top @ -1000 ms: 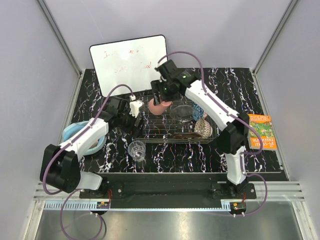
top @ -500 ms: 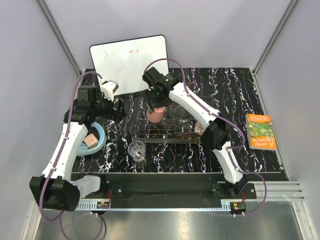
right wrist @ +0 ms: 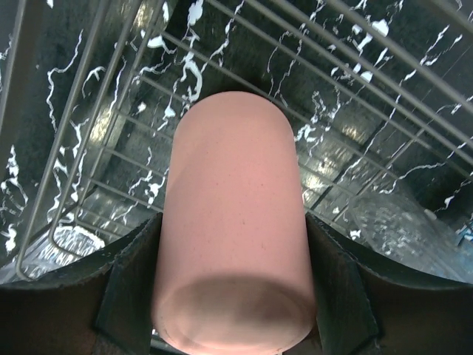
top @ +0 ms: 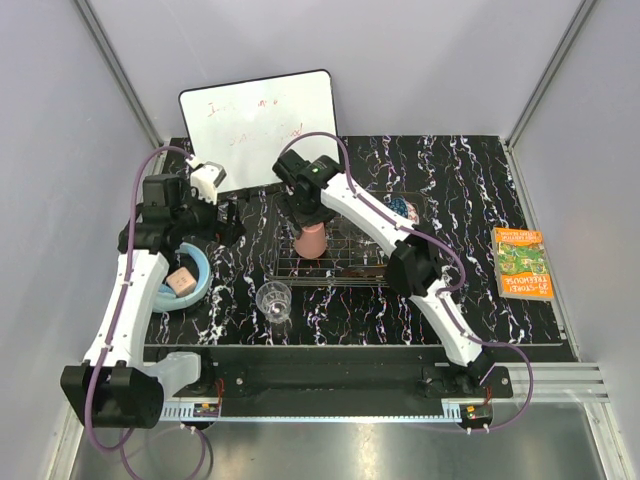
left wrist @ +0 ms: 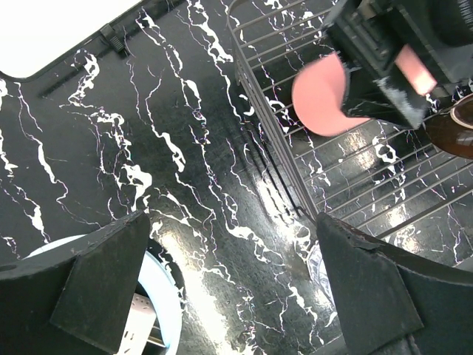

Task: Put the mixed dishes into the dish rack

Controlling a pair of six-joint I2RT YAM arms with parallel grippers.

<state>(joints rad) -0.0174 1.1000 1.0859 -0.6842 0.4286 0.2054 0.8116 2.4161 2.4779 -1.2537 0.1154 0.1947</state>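
Observation:
My right gripper (top: 308,222) is shut on the pink cup (top: 310,241) and holds it over the left end of the dish rack (top: 345,280). In the right wrist view both fingers press the sides of the cup (right wrist: 233,222), with the rack's wires (right wrist: 111,148) below. My left gripper (top: 226,216) is open and empty above the table, left of the rack. Its view shows the cup (left wrist: 321,92) and the rack (left wrist: 295,170). The stemmed glass (top: 273,298) stands on the table in front of the rack. The blue patterned bowl (top: 401,209) shows in the rack behind my right arm. The other dishes are mostly hidden.
A plain light-blue bowl (top: 195,283) holding a small block sits at the left, under my left arm. A whiteboard (top: 258,125) leans at the back left. A green book (top: 523,262) lies at the right. My right arm stretches across the rack.
My right gripper has carried the pink cup left and nearer, over the rack's left end. My left arm has swung away from the rack to the left and back.

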